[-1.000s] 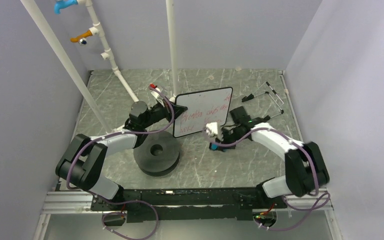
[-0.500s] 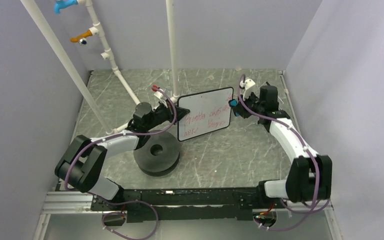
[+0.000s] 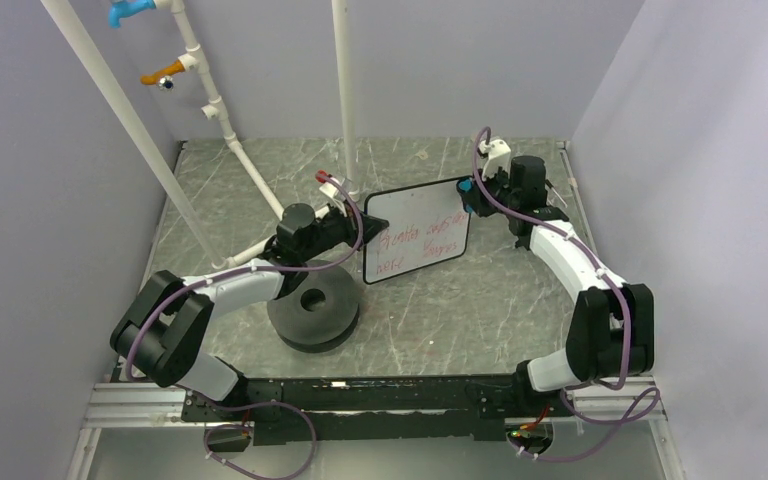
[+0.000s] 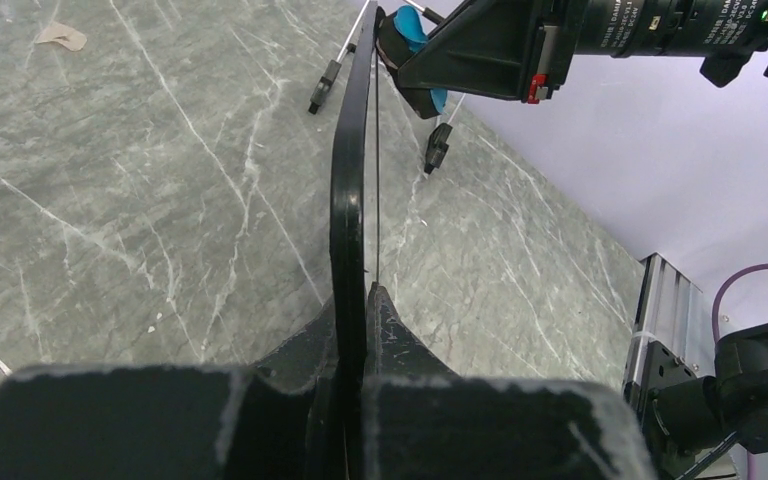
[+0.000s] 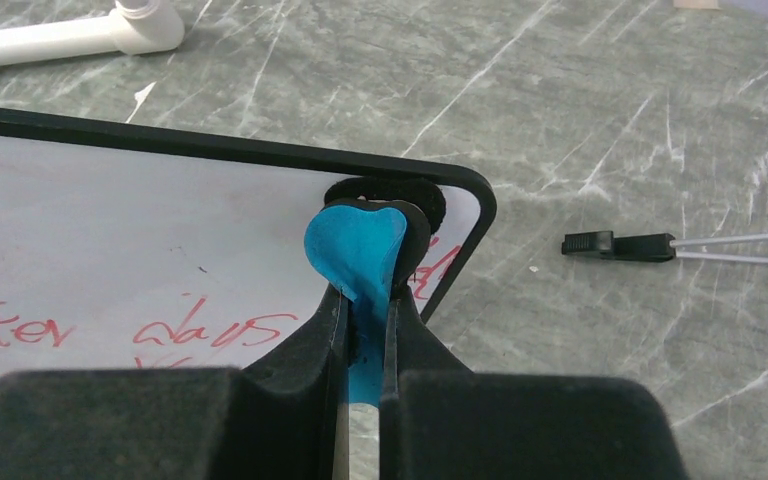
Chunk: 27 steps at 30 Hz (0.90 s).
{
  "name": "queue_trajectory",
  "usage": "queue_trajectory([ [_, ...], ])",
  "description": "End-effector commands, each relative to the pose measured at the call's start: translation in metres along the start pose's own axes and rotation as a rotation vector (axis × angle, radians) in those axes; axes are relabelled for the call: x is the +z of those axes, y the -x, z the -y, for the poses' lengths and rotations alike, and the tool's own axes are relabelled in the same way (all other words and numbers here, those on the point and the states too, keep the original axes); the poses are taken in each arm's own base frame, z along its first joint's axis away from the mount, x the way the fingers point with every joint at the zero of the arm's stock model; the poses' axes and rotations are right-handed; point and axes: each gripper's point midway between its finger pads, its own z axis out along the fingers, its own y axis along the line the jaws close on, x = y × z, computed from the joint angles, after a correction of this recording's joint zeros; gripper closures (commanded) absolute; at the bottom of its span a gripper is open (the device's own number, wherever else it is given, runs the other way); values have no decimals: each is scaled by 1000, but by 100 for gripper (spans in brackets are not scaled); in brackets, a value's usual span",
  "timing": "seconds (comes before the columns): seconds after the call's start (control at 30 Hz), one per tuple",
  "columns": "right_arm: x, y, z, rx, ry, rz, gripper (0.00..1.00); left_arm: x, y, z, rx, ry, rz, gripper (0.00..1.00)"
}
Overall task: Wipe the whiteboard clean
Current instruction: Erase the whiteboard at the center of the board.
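Two grippers in play, both clamped. The left gripper point(image 3: 365, 228) is closed on the left edge of the whiteboard point(image 3: 418, 232). From its wrist view I see the board edge-on, with the thin black rim pinched between the fingers point(image 4: 385, 320). The right gripper point(image 3: 468, 195) is closed on the blue-and-black eraser point(image 3: 465, 190). The eraser's black pad sits on the board face right at the top right corner.

The right wrist view confirms it. The blue eraser body point(image 5: 355, 250) sticks out between the fingers, pad touching the white surface just inside the rounded corner. There's red handwriting point(image 5: 205, 328) to the left of and below the eraser, and a bit more shows on its right side. From above I read two lines of red script across the middle and lower part of the board.

The board is in the centre of the workspace, face tilted toward the overhead camera. I can't tell if its lower edge touches the tabletop point(image 3: 460, 310).

The tabletop is grey-green with white marbling. A black disc point(image 3: 312, 312) with a centre hole sits on it under the left forearm, near the board's lower left corner. White pipes point(image 3: 230, 140) run up at the back left. A thin wire-legged piece with black tips point(image 5: 620, 245) lies on the tabletop beyond the board's right edge. Plain pale lavender walls point(image 3: 680, 150) close in three sides.
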Motion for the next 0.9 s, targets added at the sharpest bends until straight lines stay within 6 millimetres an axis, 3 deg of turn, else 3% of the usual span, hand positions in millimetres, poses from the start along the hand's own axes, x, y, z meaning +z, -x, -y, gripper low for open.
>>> queue_trajectory([
  [0.0, 6, 16, 10, 2, -37, 33, 100, 4, 15, 13, 82, -22, 21, 100],
  [0.33, 1, -55, -12, 26, 74, -147, 100, 5, 13, 14, 84, -31, 19, 100],
  [0.47, 6, -69, -18, 54, 115, -190, 100, 6, 8, 14, 75, -43, 10, 100],
  [0.57, 8, -60, -16, 51, 115, -171, 100, 7, 6, 14, 67, -48, 3, 100],
  [0.8, 8, 5, 6, 23, 56, -22, 100, 9, -3, 13, 37, -75, -26, 100],
  [0.87, 9, 15, 11, 25, 50, -4, 100, 10, -3, 13, 30, -84, -30, 100],
])
